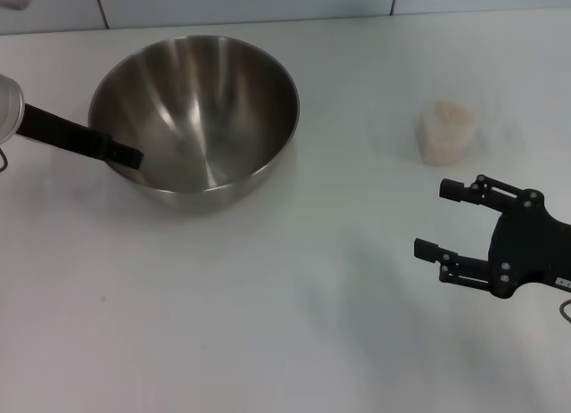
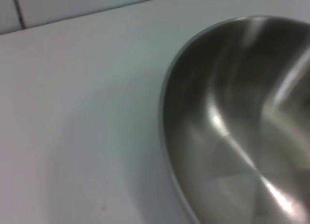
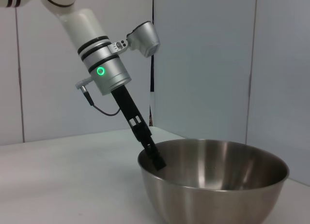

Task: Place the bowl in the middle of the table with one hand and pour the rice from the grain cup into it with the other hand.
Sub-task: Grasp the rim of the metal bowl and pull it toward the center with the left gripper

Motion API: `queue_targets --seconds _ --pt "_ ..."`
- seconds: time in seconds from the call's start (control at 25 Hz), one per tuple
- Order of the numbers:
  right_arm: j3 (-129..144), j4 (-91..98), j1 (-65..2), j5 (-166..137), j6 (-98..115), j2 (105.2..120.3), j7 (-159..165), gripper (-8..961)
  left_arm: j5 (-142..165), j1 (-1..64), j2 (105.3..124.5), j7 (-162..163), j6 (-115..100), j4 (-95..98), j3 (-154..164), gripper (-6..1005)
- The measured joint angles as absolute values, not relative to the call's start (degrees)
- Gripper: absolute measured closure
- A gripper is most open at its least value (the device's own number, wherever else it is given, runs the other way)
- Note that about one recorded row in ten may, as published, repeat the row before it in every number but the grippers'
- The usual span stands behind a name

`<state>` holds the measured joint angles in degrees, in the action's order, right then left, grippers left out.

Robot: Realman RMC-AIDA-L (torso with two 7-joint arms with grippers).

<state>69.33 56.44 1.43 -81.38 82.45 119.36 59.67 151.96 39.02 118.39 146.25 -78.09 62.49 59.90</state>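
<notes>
The table [image 1: 268, 324] is carrying the bowl [image 1: 194, 119] on its left half, sitting upright. The left gripper [image 1: 125, 154] is pinching the bowl's near-left rim, fingers closed on it. The right gripper [image 1: 451, 218] is hovering wide open, holding nothing, near the grain cup [image 1: 444, 132], which is standing full of rice [image 1: 449, 112].

The bowl [image 1: 194, 119] stands on the table [image 1: 223, 324], left of centre and toward the back. The cup [image 1: 445, 132] stands well apart to its right. The left gripper [image 1: 125, 154] reaches over the bowl's left rim, seemingly touching it. The right gripper [image 1: 446, 218] hangs in front of the cup, near the right edge.
</notes>
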Motion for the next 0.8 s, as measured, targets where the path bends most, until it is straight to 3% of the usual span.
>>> queue_targets --seconds 0.36,0.8 --pt "68.4 55.9 0.9 -81.4 82.5 119.33 59.1 169 156.4 39.0 118.62 148.3 -76.1 65.5 67.4 239" --pt "68.0 55.6 0.8 -81.4 82.5 119.35 59.1 168 157.7 39.6 118.60 148.5 -76.7 65.0 69.4 691"
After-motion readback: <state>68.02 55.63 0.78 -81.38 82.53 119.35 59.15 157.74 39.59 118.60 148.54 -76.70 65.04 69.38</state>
